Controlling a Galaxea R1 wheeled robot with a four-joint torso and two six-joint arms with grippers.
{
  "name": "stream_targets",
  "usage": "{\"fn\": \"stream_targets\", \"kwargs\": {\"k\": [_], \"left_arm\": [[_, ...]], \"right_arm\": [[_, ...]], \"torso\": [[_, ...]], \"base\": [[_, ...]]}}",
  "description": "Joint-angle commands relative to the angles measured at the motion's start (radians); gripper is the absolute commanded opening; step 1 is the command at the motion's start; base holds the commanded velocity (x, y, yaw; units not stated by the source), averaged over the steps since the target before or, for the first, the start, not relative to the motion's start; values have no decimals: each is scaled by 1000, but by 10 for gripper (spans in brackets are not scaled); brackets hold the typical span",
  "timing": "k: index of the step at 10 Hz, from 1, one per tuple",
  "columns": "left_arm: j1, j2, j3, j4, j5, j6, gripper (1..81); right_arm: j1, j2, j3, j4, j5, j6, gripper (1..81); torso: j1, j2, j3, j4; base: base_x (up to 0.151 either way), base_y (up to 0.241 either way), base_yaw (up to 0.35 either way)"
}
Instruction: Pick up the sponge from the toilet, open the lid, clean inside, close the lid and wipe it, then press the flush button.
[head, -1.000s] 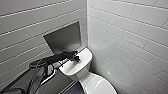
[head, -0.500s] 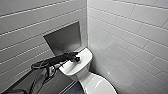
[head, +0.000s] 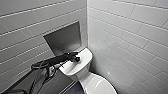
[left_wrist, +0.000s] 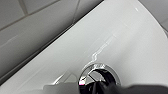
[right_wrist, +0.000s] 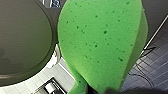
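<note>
Left arm black, slim, jointed; black cable loops alongside; left gripper dark

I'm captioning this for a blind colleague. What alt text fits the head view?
The left pincer is at the tank top of the white toilet, which stands in a corner of pale tiled walls. A grey panel is on the wall behind the tank.

the toilet is glossy white ceramic; the flush button has a mirror-bright metal rim; the sponge is pitted, matt foam; the wall tiles look smooth.
</note>
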Motion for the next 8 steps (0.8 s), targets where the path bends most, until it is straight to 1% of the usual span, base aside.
{"fn": "stream_targets", "kwargs": {"k": [1,2,3,5,7,8], "left_arm": [[-137,-7,4,15,64,8,10],[-137,-11,7,12,64,9,10],[-161,-26,40,3,67,6,10],[-218,-106,217,-8,67,-12,10],[-272,-232,419,-14,61,-101,10],[-276,-299,520,-10,59,-123,10]], "right_arm": [[-13,-15,18,10,-80,-2,10],[-13,-15,15,12,-80,-2,10],[-13,-14,12,12,-80,-2,10],[-13,-12,9,10,-80,-2,10],[-13,-11,9,10,-80,-2,10],[-13,-8,7,8,-80,-2,10]], "torso": [[0,0,0,0],[0,0,0,0],[0,0,0,0],[0,0,0,0],[0,0,0,0],[0,0,0,0]], "base": [[0,0,0],[0,0,0],[0,0,0],[0,0,0],[0,0,0],[0,0,0]]}}
